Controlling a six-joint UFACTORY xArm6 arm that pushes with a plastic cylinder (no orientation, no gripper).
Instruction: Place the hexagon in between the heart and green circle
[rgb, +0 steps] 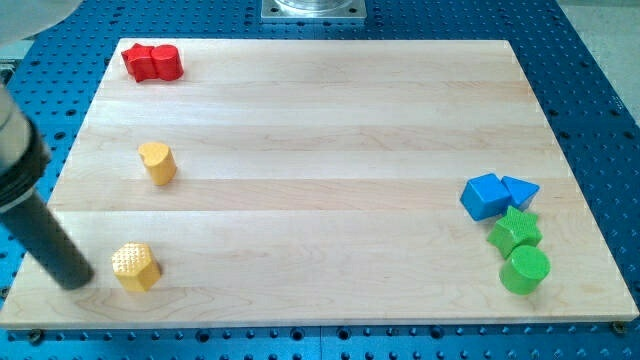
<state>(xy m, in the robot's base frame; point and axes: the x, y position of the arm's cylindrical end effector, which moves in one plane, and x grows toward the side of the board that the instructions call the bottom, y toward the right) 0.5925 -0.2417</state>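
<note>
A yellow hexagon block (135, 266) sits near the view's bottom left of the wooden board (320, 150). A yellow heart block (157, 162) stands above it at the left. A green circle block (524, 269) sits at the bottom right. My tip (76, 280) is the lower end of a dark rod coming in from the left edge; it rests just left of the hexagon, a small gap apart.
A red block (153, 62) lies at the top left corner. A blue cube-like block (486, 195), a blue triangle (519, 190) and a green star (515, 231) cluster just above the green circle. A blue perforated table surrounds the board.
</note>
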